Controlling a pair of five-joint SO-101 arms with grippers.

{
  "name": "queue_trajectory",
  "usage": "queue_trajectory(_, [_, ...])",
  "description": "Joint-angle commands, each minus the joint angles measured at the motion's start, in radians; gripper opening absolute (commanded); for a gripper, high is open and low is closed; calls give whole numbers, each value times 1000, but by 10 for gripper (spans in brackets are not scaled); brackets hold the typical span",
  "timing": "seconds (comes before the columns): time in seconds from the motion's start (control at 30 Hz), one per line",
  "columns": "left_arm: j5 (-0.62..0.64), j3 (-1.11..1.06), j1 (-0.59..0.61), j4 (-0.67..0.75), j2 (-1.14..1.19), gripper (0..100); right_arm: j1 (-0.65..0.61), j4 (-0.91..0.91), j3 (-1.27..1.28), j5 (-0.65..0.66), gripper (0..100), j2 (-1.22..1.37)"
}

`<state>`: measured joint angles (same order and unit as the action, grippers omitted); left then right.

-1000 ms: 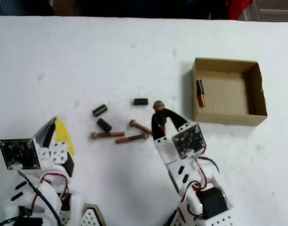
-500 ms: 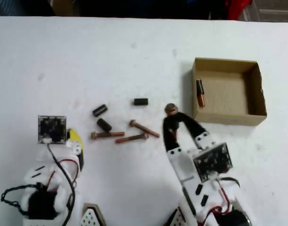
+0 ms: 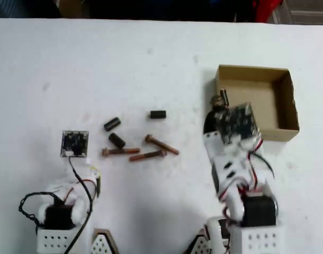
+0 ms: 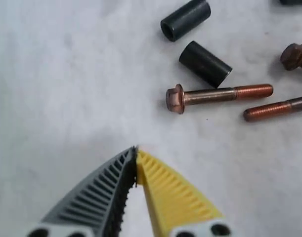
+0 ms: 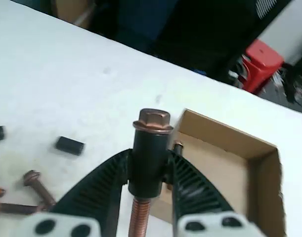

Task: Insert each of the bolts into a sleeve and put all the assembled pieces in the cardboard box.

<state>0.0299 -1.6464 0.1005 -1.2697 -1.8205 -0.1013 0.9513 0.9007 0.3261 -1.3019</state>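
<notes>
My right gripper (image 5: 150,159) is shut on a black sleeve with a copper bolt (image 5: 151,120) through it, held upright above the table by the near left wall of the cardboard box (image 5: 225,148). One assembled piece (image 3: 223,96) lies inside the box (image 3: 254,69). On the table lie three loose sleeves (image 3: 112,124) (image 3: 117,140) (image 3: 157,114) and three bare bolts (image 3: 120,151) (image 3: 148,155) (image 3: 161,144). My left gripper (image 4: 136,150) is shut and empty, low over the table a short way from the nearest bolt (image 4: 217,95) and two sleeves (image 4: 205,63).
The right arm (image 3: 232,124) stands over the box's left wall and covers part of it. The left arm's base (image 3: 58,222) sits at the table's front left. White tabletop stretches open to the left and the back.
The right arm has carried the sleeved bolt to the right, from beside the loose bolts to the box's left wall. The left arm has swung toward the bolts, its yellow finger now hidden under it.
</notes>
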Motion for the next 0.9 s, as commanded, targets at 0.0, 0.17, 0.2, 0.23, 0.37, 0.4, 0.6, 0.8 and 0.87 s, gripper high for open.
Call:
queue_trajectory(0.0, [-11,-23,4,3,-10,23,71,-53,-109,15,17,133])
queue_trajectory(0.17, [-11,-46,4,-5,-10,23,140,-116,-193,15,17,355])
queue_trajectory(0.2, [-11,-46,5,-6,-10,23,150,-128,-209,15,17,398])
queue_trajectory(0.23, [-11,-46,5,-6,-8,23,157,-143,-224,15,17,440])
queue_trajectory(0.37, [-9,-46,7,-14,-7,23,183,-191,-296,14,17,616])
queue_trajectory(0.4, [-9,-46,7,-14,-7,23,185,-202,-316,12,17,661])
queue_trajectory(0.6, [-9,-46,7,-14,-7,23,200,-257,-462,12,18,954])
queue_trajectory(0.8, [-11,-46,7,-14,-7,23,243,-262,-657,12,18,1234])
queue_trajectory(0.87, [-11,-46,7,-14,-7,23,251,-262,-710,18,18,1317])
